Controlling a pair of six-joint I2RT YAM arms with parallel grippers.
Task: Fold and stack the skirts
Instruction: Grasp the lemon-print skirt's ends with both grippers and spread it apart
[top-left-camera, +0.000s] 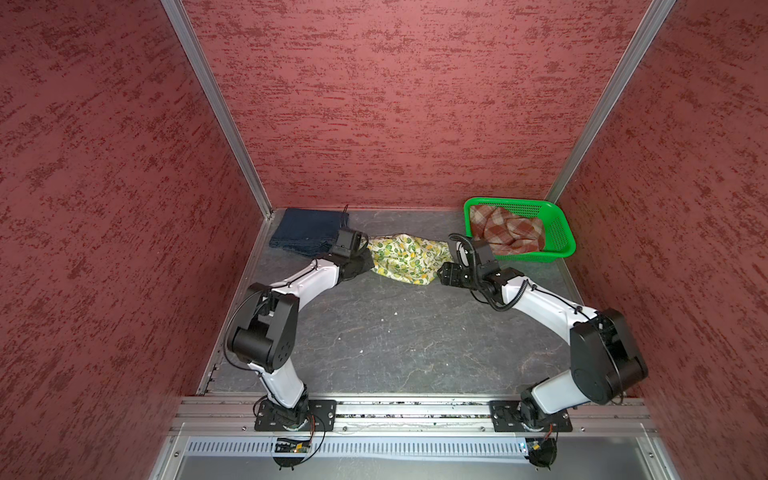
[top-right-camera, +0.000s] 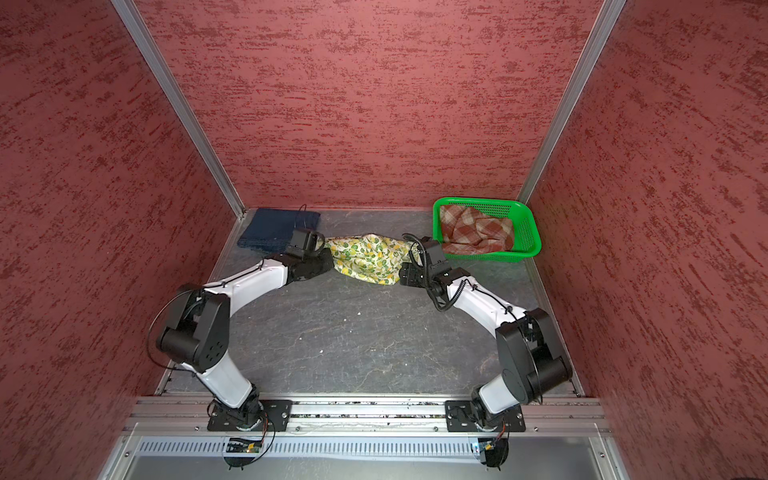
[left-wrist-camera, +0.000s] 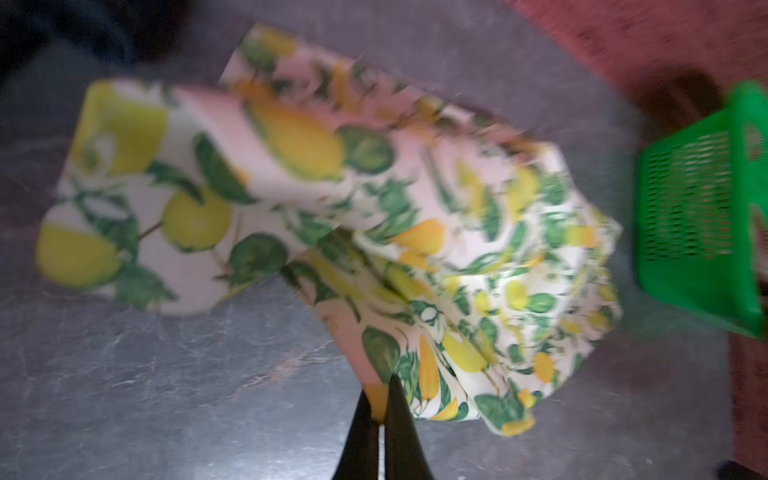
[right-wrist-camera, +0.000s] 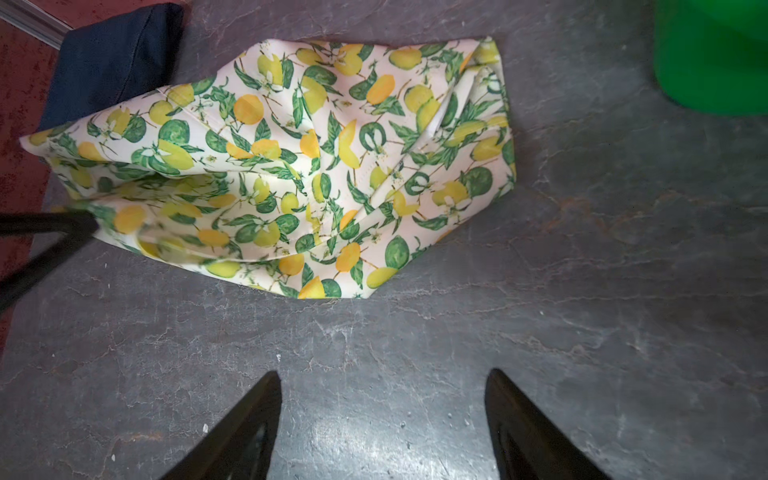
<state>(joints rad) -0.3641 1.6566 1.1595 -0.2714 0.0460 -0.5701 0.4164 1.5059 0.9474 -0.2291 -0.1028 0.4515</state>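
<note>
My left claw (left-wrist-camera: 379, 388) is clamped on the edge of the crumpled lemon skirt (top-left-camera: 405, 257) at far centre, right claw (right-wrist-camera: 383, 373) spread wide and empty beside it; denim skirt (top-left-camera: 307, 232) lies folded far left, plaid skirt (top-left-camera: 505, 232) unfolded in the basket (top-left-camera: 559, 230) far right: by my estimate, one of three done.

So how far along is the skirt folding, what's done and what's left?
Done: the denim skirt lies folded flat in the back left corner. In hand: the left gripper has its fingers pinched shut on an edge of the crumpled lemon skirt; the right gripper hangs open beside it, holding nothing. Left: fold that one, then the plaid skirt, bunched in the green basket, and stack all three.
</note>
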